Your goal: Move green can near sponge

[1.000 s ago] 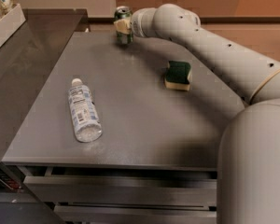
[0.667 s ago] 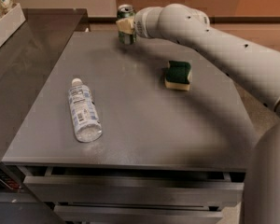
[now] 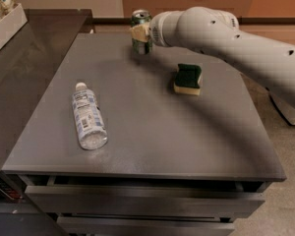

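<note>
The green can (image 3: pixel 140 18) stands upright at the far edge of the grey table (image 3: pixel 152 132), a little left of centre. My gripper (image 3: pixel 140 35) reaches in from the right and is shut around the can's middle, with a pale finger pad (image 3: pixel 136 33) on its left side. I cannot tell whether the can's base touches the table. The sponge (image 3: pixel 188 78), dark green on top with a yellow base, lies flat to the right of the can and nearer to me, about a can's height away. My pale arm (image 3: pixel 226 33) passes behind and above the sponge.
A clear plastic water bottle (image 3: pixel 88 121) lies on its side on the table's left half. A darker counter (image 3: pixel 29 68) adjoins the table on the left, with a white box of packets (image 3: pixel 5 18) on it. Drawers (image 3: pixel 137 200) sit under the front edge.
The can and my gripper have shifted a little to the right, towards the sponge. The arm has swung higher and further right. The bottle and the sponge have not moved.
</note>
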`<state>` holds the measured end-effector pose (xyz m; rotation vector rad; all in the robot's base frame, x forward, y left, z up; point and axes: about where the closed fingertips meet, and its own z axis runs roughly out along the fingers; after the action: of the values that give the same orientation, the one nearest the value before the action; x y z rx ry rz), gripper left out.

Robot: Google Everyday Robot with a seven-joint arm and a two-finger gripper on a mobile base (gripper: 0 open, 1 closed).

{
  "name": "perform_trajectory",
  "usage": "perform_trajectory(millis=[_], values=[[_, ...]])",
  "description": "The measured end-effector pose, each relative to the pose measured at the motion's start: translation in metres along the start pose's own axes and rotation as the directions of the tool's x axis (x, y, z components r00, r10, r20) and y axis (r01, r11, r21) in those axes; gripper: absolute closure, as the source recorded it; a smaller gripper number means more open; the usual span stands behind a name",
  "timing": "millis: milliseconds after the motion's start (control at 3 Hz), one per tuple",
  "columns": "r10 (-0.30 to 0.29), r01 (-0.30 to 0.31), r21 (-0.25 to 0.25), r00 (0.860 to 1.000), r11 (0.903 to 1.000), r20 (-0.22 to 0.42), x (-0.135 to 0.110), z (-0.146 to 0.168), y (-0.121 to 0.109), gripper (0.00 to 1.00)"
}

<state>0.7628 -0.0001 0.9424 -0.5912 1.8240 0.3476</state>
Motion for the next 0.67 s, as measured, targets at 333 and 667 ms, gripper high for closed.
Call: perform_trajectory(millis=[333,667], values=[[0.027,-0.026,0.023,0.999,0.9994,-0.036,0.015,-0.022,-0.008,1.00],[0.058,-0.055,0.048,0.997,0.9973,-0.054,0.028,-0.039,-0.017,1.00]])
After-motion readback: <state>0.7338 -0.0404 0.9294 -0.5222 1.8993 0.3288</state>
